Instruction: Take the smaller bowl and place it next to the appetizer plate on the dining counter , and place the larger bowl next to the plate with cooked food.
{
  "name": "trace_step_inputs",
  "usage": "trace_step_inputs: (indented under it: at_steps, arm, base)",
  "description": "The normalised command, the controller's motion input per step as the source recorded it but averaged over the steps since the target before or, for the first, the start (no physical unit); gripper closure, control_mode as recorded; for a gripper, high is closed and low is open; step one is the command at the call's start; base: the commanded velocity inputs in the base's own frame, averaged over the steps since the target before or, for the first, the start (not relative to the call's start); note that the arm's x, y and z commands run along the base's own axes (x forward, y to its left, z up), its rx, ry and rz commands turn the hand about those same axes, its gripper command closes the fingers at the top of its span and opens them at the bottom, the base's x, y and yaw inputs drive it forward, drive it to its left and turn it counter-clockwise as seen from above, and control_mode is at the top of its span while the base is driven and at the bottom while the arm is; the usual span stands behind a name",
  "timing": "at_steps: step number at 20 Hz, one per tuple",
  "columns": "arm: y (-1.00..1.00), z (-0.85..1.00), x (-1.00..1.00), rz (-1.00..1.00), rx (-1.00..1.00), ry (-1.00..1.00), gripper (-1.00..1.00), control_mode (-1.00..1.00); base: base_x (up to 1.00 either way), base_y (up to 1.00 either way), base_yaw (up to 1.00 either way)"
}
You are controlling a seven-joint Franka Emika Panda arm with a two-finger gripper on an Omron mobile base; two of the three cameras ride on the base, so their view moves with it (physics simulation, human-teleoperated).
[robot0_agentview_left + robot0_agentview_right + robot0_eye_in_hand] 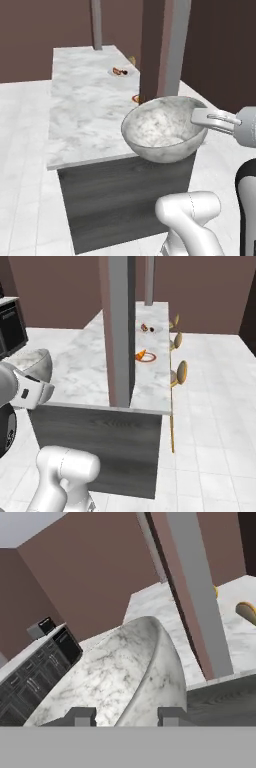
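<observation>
From my seat, in the left base view, I have the larger bowl [162, 129] hanging in the air at the near corner of the dining counter [85, 115], its far side over the marble and its near side past the edge. The claw [200, 118] pinches the bowl's right rim, one finger inside and one outside, part closed on the wall; I judge a rim grip was the only hold on something this wide. Further along the counter sits the plate with cooked food [119, 72], well apart from the bowl, so I reckon the carry has a good way to go. The appetizer plate [135, 99] is a sliver of orange behind the bowl's rim beside the pillar [165, 47]. The right base view opens that up: the appetizer plate [146, 357] with its orange wedge lies whole just right of the pillar [120, 331], the plate with cooked food [148, 329] beyond it, and stools [181, 372] line the right edge. The hand view gives me the two fingers [82, 716] astride the marbled rim [150, 662], which the base views leave less plain.
</observation>
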Motion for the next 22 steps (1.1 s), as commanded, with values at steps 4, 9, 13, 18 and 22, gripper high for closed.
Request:
trace_step_inputs:
  at_steps: [4, 9, 13, 18, 22]
  arm:
    - [0.00, 0.00, 0.00, 0.00, 0.00, 0.00, 1.00, 1.00]
    - [0.00, 0.00, 0.00, 0.00, 0.00, 0.00, 1.00, 1.00]
    - [0.00, 0.00, 0.00, 0.00, 0.00, 0.00, 1.00, 1.00]
    - [0.00, 0.00, 0.00, 0.00, 0.00, 0.00, 1.00, 1.00]
    - [0.00, 0.00, 0.00, 0.00, 0.00, 0.00, 1.00, 1.00]
  base:
    - [0.00, -1.00, -0.02]
    - [0.00, -1.00, -0.01]
    - [0.01, -1.00, 0.00]
    - [0.36, -0.99, 0.00]
    - [0.87, -0.79, 0.05]
